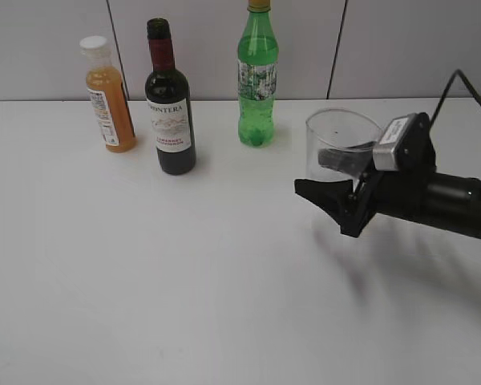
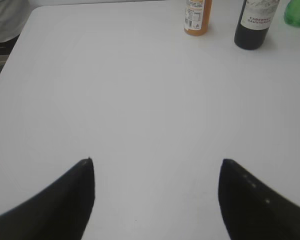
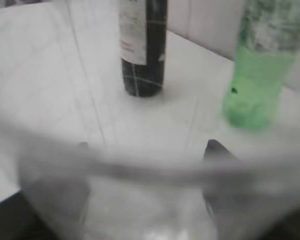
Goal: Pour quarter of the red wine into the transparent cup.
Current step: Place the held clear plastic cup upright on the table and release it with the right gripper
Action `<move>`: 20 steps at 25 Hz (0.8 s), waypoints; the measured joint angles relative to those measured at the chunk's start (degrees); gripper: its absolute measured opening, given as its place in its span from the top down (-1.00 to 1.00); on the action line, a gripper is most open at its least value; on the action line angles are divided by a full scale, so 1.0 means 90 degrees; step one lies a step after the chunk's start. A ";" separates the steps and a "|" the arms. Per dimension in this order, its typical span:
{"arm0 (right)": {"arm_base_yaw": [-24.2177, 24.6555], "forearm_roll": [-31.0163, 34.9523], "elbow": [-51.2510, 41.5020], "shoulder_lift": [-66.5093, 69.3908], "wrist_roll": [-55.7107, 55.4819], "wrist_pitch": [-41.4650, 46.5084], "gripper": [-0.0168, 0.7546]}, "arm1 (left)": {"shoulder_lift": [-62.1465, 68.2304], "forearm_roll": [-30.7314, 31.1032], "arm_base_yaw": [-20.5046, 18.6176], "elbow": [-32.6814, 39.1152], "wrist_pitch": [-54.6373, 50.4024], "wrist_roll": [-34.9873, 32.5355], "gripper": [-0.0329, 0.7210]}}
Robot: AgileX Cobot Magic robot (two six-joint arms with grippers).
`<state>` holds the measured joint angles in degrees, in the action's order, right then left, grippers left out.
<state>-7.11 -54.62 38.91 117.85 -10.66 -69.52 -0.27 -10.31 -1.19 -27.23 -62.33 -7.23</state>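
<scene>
The red wine is in a small dark bottle (image 1: 170,120) with a white label, standing upright at the back left of the white table (image 1: 184,273). It also shows as the dark bottle (image 2: 255,25) in the left wrist view and, beyond the cup, as the dark bottle (image 3: 142,50) in the right wrist view. The transparent cup (image 1: 341,136) is upright and raised off the table at the right. My right gripper (image 1: 313,170) is shut on its lower part, a finger on each side. Up close, the cup (image 3: 140,190) blurs the space between that gripper's (image 3: 147,145) fingers. My left gripper (image 2: 156,160) is open over bare table.
An orange juice bottle (image 1: 110,96) with a white cap stands left of the wine. A taller green soda bottle (image 1: 257,80) stands to its right, between the wine and the cup. A pale wall runs behind the table. The table's left edge (image 2: 10,60) shows in the left wrist view.
</scene>
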 joint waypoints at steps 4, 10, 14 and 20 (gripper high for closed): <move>-0.0584 -0.0677 0.0644 0.0000 -0.0815 0.0000 -0.45 | 0.0000 0.0000 0.0000 0.0000 0.0000 0.0000 -0.65; -0.1806 -0.1089 0.1355 -0.0005 -0.1346 0.0720 -0.45 | 0.0000 0.0000 0.0000 0.0000 0.0000 0.0000 -0.65; -0.2299 -0.1165 0.1448 0.0029 -0.1212 0.1333 -0.45 | 0.0000 0.0000 0.0000 0.0000 0.0000 -0.0003 -0.65; -0.2327 -0.1175 0.1472 0.0352 -0.1129 0.1558 -0.45 | 0.0000 -0.0006 0.0000 0.0000 0.0000 -0.0005 -0.65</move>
<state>-28.05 -65.20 52.16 121.01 -20.82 -55.50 -0.27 -10.37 -1.19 -27.23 -62.33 -7.27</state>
